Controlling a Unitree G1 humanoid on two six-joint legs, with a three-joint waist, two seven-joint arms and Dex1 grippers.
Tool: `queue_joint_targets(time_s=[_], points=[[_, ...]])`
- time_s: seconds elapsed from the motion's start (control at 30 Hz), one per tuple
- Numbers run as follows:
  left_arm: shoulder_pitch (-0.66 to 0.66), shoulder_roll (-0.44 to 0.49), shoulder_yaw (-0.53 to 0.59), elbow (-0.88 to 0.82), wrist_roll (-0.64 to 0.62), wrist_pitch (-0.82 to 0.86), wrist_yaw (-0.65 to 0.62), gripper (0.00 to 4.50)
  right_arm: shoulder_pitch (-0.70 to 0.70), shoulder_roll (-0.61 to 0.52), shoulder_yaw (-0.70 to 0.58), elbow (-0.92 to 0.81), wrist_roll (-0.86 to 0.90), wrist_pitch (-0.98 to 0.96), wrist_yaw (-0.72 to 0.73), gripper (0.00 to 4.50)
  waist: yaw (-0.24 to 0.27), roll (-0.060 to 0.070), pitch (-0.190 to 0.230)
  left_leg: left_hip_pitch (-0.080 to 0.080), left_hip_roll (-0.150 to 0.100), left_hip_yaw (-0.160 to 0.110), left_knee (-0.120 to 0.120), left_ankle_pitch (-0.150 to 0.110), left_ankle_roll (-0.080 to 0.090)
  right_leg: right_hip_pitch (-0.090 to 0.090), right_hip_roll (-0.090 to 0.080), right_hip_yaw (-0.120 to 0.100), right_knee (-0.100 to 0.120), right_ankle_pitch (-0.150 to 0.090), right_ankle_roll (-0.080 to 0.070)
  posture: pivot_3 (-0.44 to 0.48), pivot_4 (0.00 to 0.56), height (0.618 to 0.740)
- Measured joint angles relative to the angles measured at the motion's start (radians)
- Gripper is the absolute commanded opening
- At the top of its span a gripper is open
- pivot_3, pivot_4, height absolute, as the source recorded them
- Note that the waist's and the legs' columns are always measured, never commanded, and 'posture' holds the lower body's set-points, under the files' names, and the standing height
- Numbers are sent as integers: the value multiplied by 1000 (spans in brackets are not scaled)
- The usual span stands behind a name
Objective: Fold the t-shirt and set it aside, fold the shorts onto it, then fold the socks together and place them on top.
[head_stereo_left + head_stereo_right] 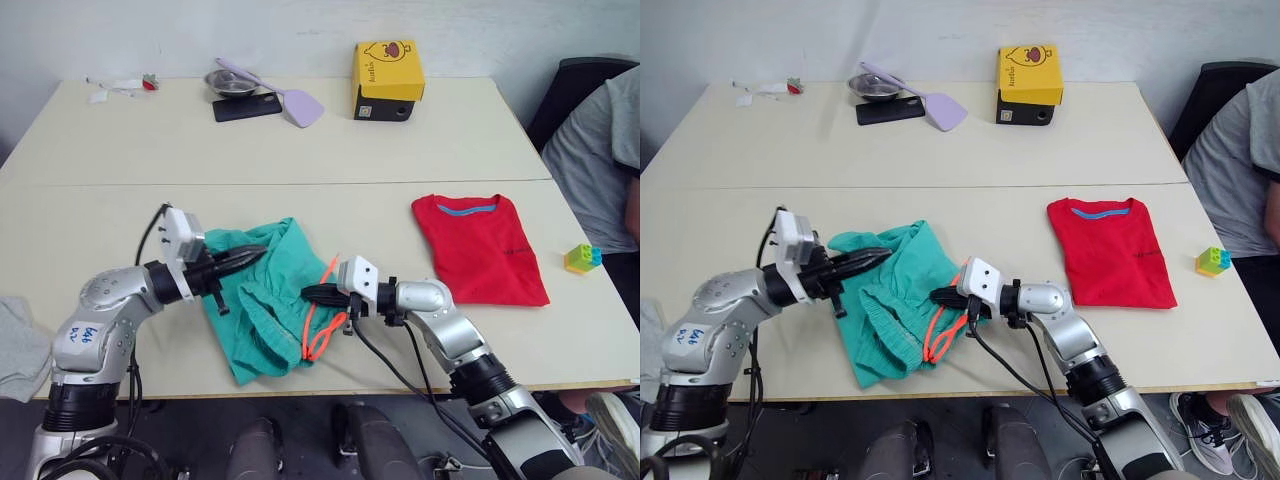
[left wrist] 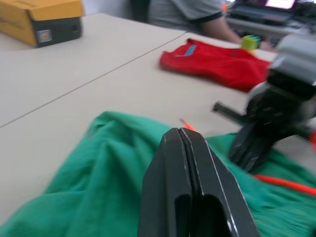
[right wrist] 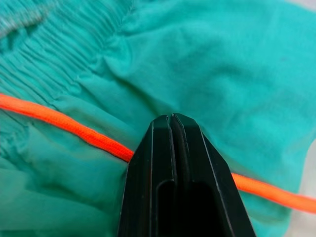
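Shorts (image 1: 262,300) crumpled near table (image 1: 400,150) edge, centre-left. Left gripper (image 1: 250,255) pressed together over far-left part. Right gripper (image 1: 312,293) pressed together by orange drawstring (image 1: 318,330), possibly pinching fabric. T-shirt (image 1: 478,247) folded, right.

One t-shirt (image 1: 478,248), one shorts (image 1: 262,300), one yellow box (image 1: 387,69), one phone (image 1: 246,107), one spatula (image 1: 284,94), one bowl (image 1: 227,82), one toy block (image 1: 582,257).

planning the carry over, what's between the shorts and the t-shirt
Bare table; nothing lies between the shorts and the t-shirt, as the left eye view shows.
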Motion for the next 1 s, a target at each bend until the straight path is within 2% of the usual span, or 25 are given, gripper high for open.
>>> queue_joint_targets(time_s=[0.1,0.23,0.37,0.5,0.63,0.8,0.97,1.0], points=[[0,-72,-83,-22,13,10,40,0,0,13,1,21,-40,-41,-35,45,2,0,0,0,0,0,1,0,0,0,0,1,1,1,1,0,150,740],[26,-60,-163,-9,141,-10,99,0,2,16,-13,13,-17,-4,-36,45,-10,0,0,4,0,1,-1,1,0,0,2,3,3,0,1,0,150,740],[137,-59,-142,40,197,-67,146,0,19,-55,-97,-34,95,117,30,45,-9,1,0,4,1,0,-2,0,3,0,2,3,4,0,0,0,150,740],[168,-44,-122,56,220,-132,147,0,19,-110,-167,-37,172,212,88,45,-9,1,0,4,1,0,-1,0,4,1,1,2,4,0,-1,0,150,740],[172,-52,-107,89,221,-211,123,0,-26,-110,-218,-22,269,367,115,934,-13,2,1,4,1,0,-2,0,4,0,2,3,4,1,-2,0,150,740],[171,-59,-64,87,158,-287,37,0,-219,-115,-231,27,357,671,164,2657,-10,2,1,3,2,0,-3,0,4,-1,2,1,4,1,-3,0,150,740],[221,24,4,-1,73,-282,-59,0,-414,-102,-155,232,352,923,214,4330,-15,3,2,1,2,0,-3,0,4,-3,1,1,3,0,-4,0,150,740],[233,36,15,-13,63,-278,-69,0,-443,-94,-137,268,337,940,221,4424,-15,3,2,1,2,0,-3,-1,5,-3,1,1,3,0,-4,0,150,740]])
